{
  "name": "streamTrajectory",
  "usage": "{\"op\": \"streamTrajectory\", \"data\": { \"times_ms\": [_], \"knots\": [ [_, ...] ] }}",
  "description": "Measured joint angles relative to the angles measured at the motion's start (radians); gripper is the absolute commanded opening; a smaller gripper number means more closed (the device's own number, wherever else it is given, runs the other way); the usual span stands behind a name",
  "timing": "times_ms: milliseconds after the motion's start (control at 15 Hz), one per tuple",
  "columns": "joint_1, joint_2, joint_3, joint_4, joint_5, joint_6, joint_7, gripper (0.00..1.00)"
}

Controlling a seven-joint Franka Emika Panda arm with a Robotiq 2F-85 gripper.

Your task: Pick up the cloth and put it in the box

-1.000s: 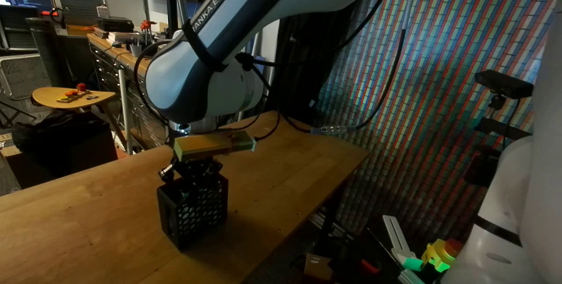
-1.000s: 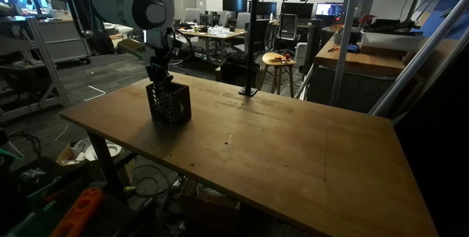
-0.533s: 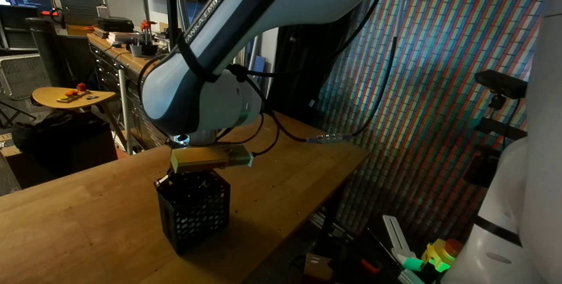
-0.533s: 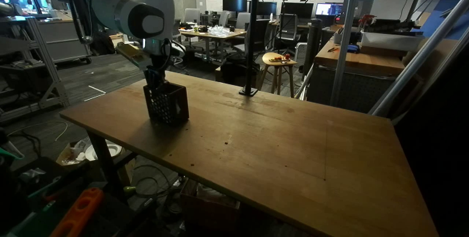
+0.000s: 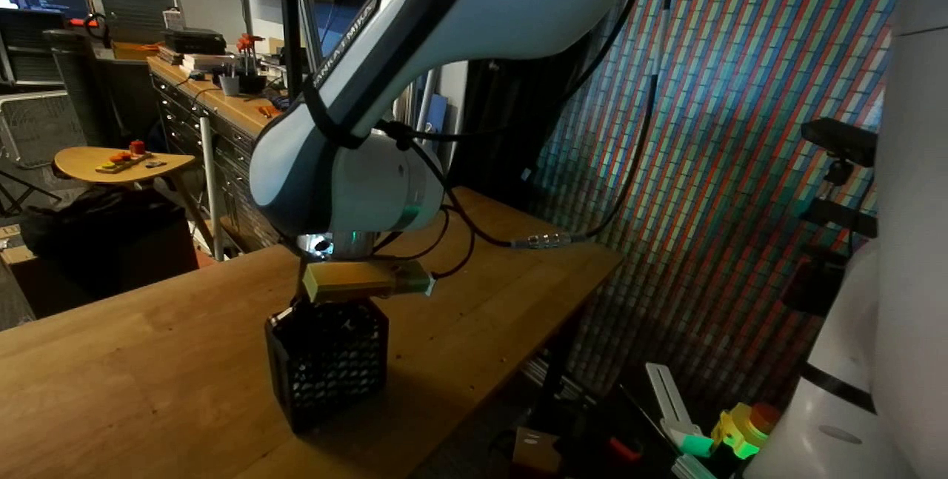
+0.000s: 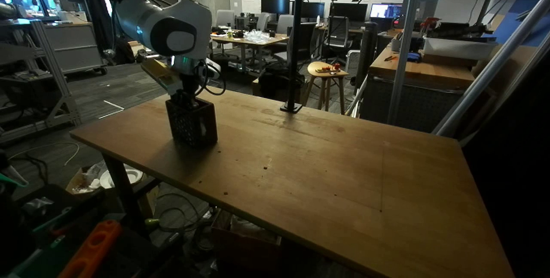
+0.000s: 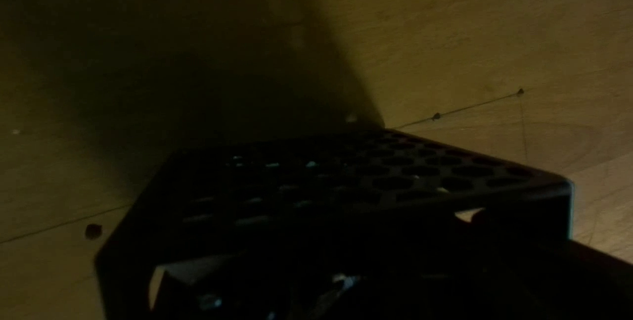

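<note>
– Gripper (image 6: 187, 98) sank deeper into box (image 5: 341, 372); box nudged too. Cloth (image 6: 203, 129)?
– Inside, I'd guess; pale through the side. Jaws closed, can't tell if gripping it. Looks placed; withdrawal remains.

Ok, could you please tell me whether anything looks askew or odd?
The black box has shifted slightly on the table since a moment ago, which looks unintended; the gripper, reaching into it, may be nudging it.

Pale grey robot arm (image 5: 533, 9), bulbous lower joint (image 5: 374, 183), dark stripe (image 5: 404, 35), blurred pale lettering (image 5: 345, 43), black strap (image 5: 321, 119), slack black cable (image 5: 651, 103), silvery connector (image 5: 543, 240), boxy yellow-green wrist piece (image 5: 359, 280), dark pincer (image 6: 187, 98)
</note>
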Motion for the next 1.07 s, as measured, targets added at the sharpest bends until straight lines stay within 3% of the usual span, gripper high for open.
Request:
{"op": "streamTrajectory", "data": {
  "times_ms": [467, 867, 933, 1000, 1067],
  "knots": [
    [-0.03, 0.004, 0.005, 0.002, 0.019, -0.014, -0.076, 0.09],
    [-0.028, -0.104, -0.028, 0.041, -0.107, -0.105, -0.017, 0.09],
    [-0.026, -0.127, -0.035, 0.058, -0.138, -0.133, 0.007, 0.15],
    [-0.025, -0.149, -0.041, 0.074, -0.167, -0.164, 0.029, 0.35],
    [-0.025, -0.169, -0.048, 0.091, -0.196, -0.198, 0.05, 0.42]
  ]
}}
